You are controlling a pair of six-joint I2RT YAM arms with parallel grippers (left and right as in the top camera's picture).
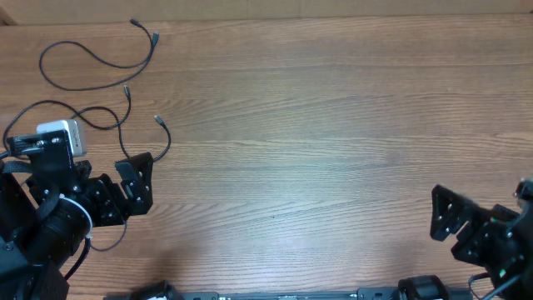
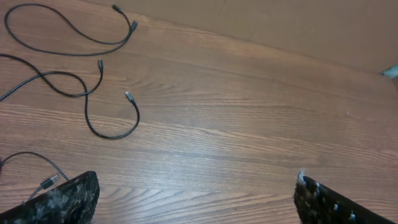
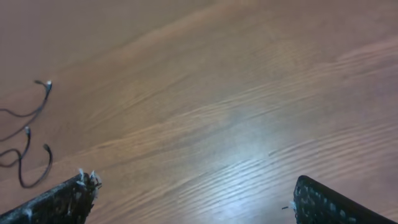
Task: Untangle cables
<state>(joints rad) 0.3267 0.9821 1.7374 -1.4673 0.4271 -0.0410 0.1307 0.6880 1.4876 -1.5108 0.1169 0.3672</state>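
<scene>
Both tools are empty from where I sit. The left tool [image 1: 140,183] has its fingers spread wide with nothing between them, and the right tool [image 1: 440,215] is just as wide apart, down at the 4 o'clock corner of the table [image 1: 333,125].

The cables [image 2: 87,93] lie in the 10 o'clock corner of the table, up toward 11 o'clock from the left tool and well apart from the right one. The far loop [image 2: 62,54] lies on its own, its two plugs close together. The middle cable [image 2: 99,63] and the nearest cable [image 2: 112,136] run off to 9 o'clock, and they seem to cross there, though the strands are too thin for me to be sure which lies on top.

I judge the step in hand to be parting that last pair. I'd send the left tool toward 12 o'clock, to the nearest cable's hooked end. I'd come down over the strand a little behind its plug [image 2: 128,96] and pinch squarely so the slim cord can't slip out sideways. Then I'd drag low and slow toward 3 o'clock onto bare wood, watching whether the middle cable gets towed along. If it does, the right tool would have to reach across and pin it.
</scene>
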